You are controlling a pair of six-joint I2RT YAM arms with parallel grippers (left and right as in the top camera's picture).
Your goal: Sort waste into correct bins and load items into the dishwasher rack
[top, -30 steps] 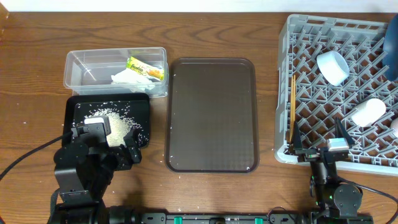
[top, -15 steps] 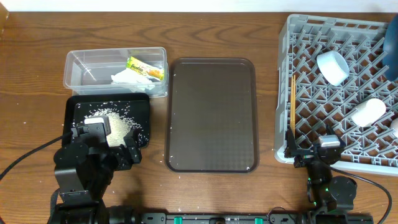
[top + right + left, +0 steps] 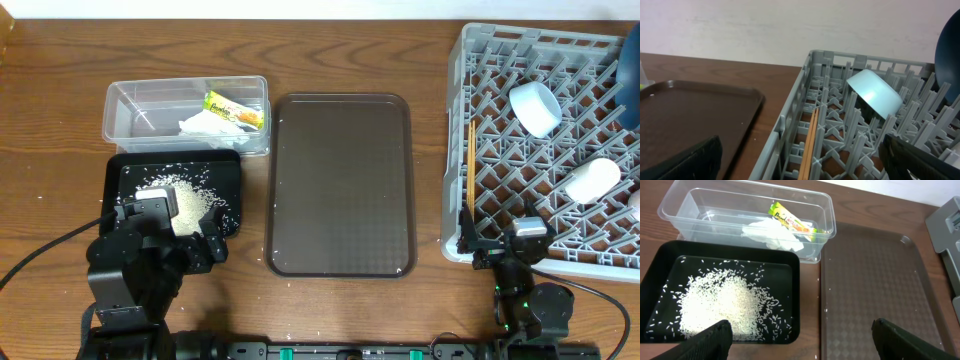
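The clear tub (image 3: 186, 110) at back left holds the snack wrapper (image 3: 234, 110) and white tissue (image 3: 205, 125). In front of it the black tray (image 3: 113, 190) holds a pile of rice (image 3: 190, 203). The grey dishwasher rack (image 3: 452, 150) at right holds the chopsticks (image 3: 469, 170), a white bowl (image 3: 535, 108), a cup (image 3: 592, 180), a second cup at the edge (image 3: 635, 205) and the blue plate (image 3: 630, 60). My left gripper (image 3: 802, 340) is open and empty over the black tray's front right corner (image 3: 795, 295). My right gripper (image 3: 805, 160) is open and empty at the rack's front left corner, above the chopsticks (image 3: 810, 142).
The large dark brown serving tray (image 3: 340, 185) lies between the bins and the rack, with a few stray grains by its left edge. It also shows in the left wrist view (image 3: 875, 290) and the right wrist view (image 3: 690, 120). The rack wall (image 3: 790, 125) stands just ahead of my right gripper.
My right gripper has drawn back a little toward the table's front edge and left, then held still. The left arm has not moved.
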